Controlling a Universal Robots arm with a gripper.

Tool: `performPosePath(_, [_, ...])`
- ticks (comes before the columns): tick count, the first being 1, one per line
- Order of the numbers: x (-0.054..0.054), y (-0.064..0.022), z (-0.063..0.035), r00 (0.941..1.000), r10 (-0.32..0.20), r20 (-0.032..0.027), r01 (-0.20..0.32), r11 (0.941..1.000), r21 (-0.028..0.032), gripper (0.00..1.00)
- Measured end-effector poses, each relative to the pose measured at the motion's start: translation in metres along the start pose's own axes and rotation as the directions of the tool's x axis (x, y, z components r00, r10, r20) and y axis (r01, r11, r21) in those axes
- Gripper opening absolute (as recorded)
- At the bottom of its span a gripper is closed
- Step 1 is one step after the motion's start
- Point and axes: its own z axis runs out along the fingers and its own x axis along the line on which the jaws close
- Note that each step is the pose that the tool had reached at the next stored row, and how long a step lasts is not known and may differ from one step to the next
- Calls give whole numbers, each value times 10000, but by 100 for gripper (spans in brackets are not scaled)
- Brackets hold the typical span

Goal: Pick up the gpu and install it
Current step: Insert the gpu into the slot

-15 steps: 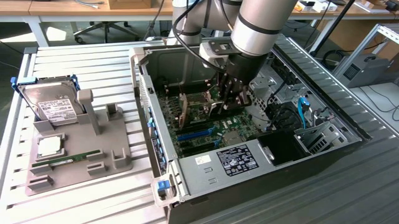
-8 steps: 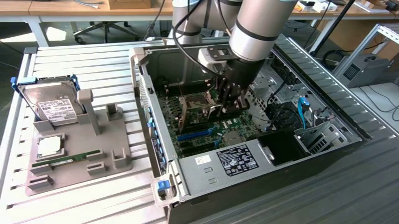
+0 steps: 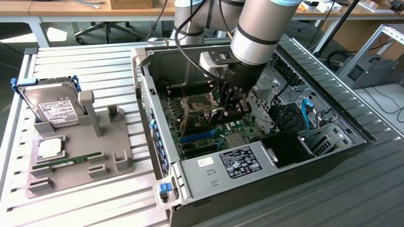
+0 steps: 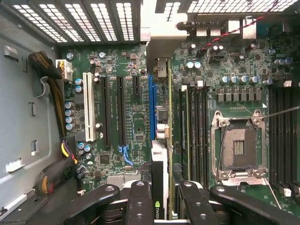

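Gripper (image 4: 165, 200) clamped on gpu (image 4: 160, 161) | card edge-on between fingers (image 4: 140, 201), over motherboard (image 4: 136, 122)

This looks like a robotics lab or workshop. A slatted aluminium surface (image 3: 94, 61) carries an open computer case (image 3: 208, 189) and, toward the edge at the exterior view's left, a grey fixture (image 3: 75, 175) racking a hard drive (image 3: 54, 106). A robot arm (image 3: 262, 28) reaches into the case. Beyond the far edge are wooden workbenches (image 3: 69, 8), a rolling chair's base (image 3: 107, 28), an aluminium-profile frame (image 3: 385, 33) and loose floor cables (image 3: 386, 101).
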Motion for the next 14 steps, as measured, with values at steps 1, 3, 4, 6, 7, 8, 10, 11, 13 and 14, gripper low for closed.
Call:
performPosePath(1, [0,2,3,10000,-7,-3,7,10000,-1,27])
performPosePath(3, [1,7,9,10000,-22,-2,22,10000,-1,27])
performPosePath(4, [1,10,11,10000,-32,-2,32,10000,-1,27])
performPosePath(6, [2,28,16,10000,-61,-3,61,10000,-2,27])
performPosePath(7, [3,35,18,10000,-69,-3,69,10000,-2,27])
performPosePath(8, [3,44,19,10000,-79,-3,79,10000,-2,27])
performPosePath(10, [6,56,20,10000,-91,-4,91,10000,-3,27])
performPosePath(11, [10,59,20,10000,-96,-4,96,10000,-3,27])
performPosePath(13, [21,60,20,9999,-107,-5,107,9999,-3,27])
performPosePath(14, [28,60,20,9999,-112,-6,112,9999,-4,27])
